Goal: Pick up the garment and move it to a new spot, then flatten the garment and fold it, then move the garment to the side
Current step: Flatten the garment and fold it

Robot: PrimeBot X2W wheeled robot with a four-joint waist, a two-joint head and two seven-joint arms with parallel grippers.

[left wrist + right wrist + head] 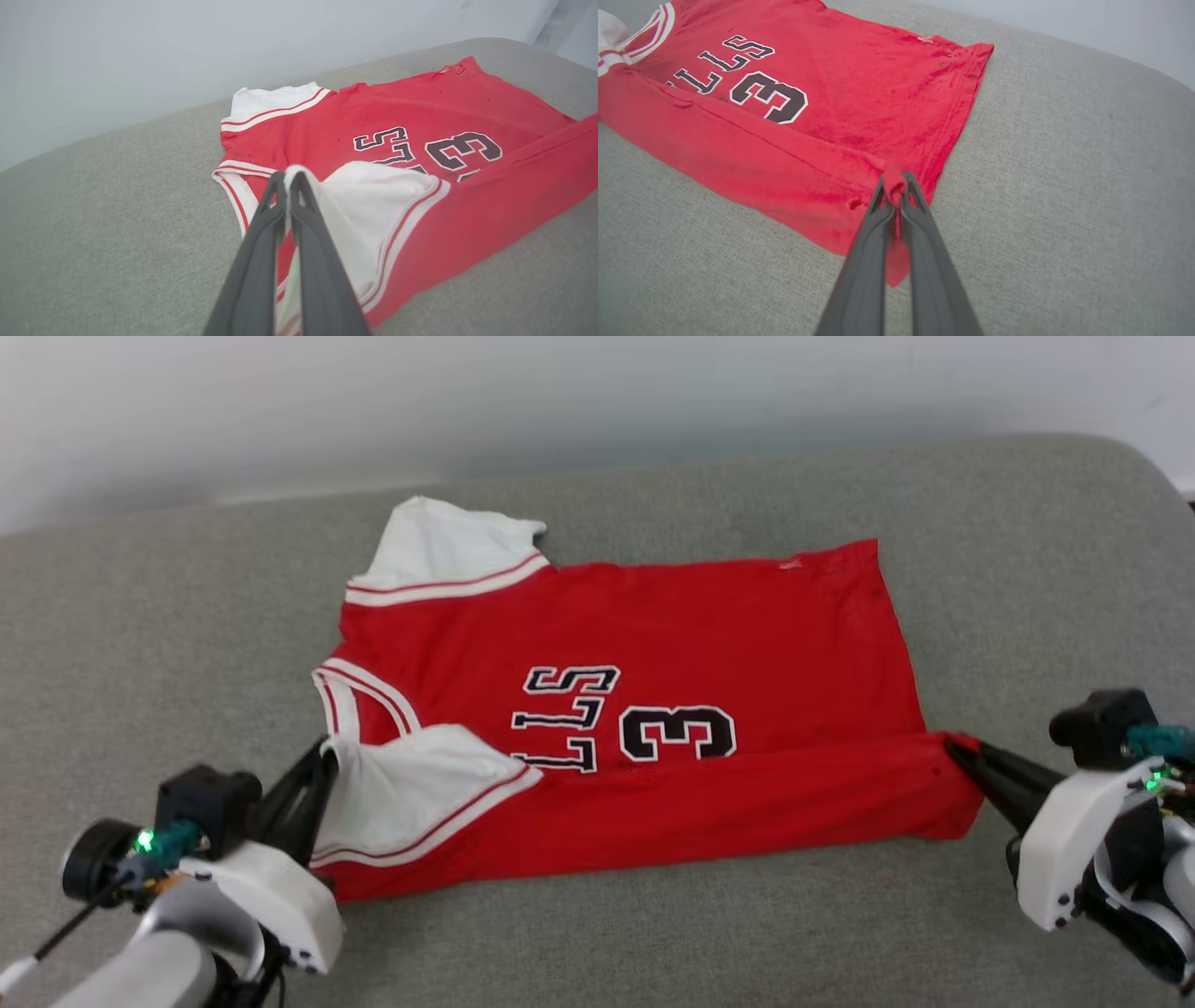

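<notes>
Left claw (pixel 288 175) nips garment (pixel 420 102), right claw (pixel 895 180) hem (pixel 962 125)

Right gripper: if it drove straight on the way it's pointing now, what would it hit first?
The garment. The right gripper is shut on its hem corner, and more red cloth lies straight ahead on the grey cushion, so it would probably just bunch the fabric.

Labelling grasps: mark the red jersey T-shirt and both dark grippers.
red jersey T-shirt (pixel 775 635): head view, body.
left gripper (pixel 287 178): left wrist view, between fingertips.
right gripper (pixel 895 182): right wrist view, between fingertips.
</notes>
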